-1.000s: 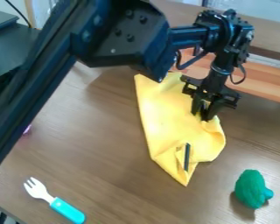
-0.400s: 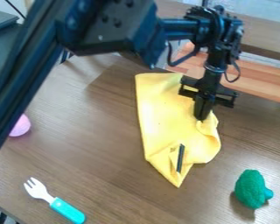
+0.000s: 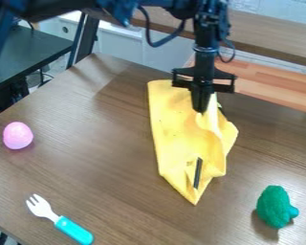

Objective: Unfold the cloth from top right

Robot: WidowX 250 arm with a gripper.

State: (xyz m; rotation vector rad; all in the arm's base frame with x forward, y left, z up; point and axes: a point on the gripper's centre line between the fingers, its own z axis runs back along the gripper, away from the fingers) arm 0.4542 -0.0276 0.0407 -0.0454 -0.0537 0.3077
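The black pincer (image 3: 200,106) hangs upright over the upper part of the yellow cloth (image 3: 176,136), its fingers together, clamped on a raised fold of the fabric. The cloth lies on the wooden table (image 3: 104,158) beneath the pincer and extends toward the camera, narrowing to a point. A dark strip (image 3: 198,172) lies on the cloth, nearer the camera than the pincer. Well apart from the pincer, the green toy broccoli (image 3: 275,206) sits nearer the camera.

Yellow cloth (image 3: 175,139), pink egg (image 3: 17,135), seemingly black strip (image 3: 198,172)
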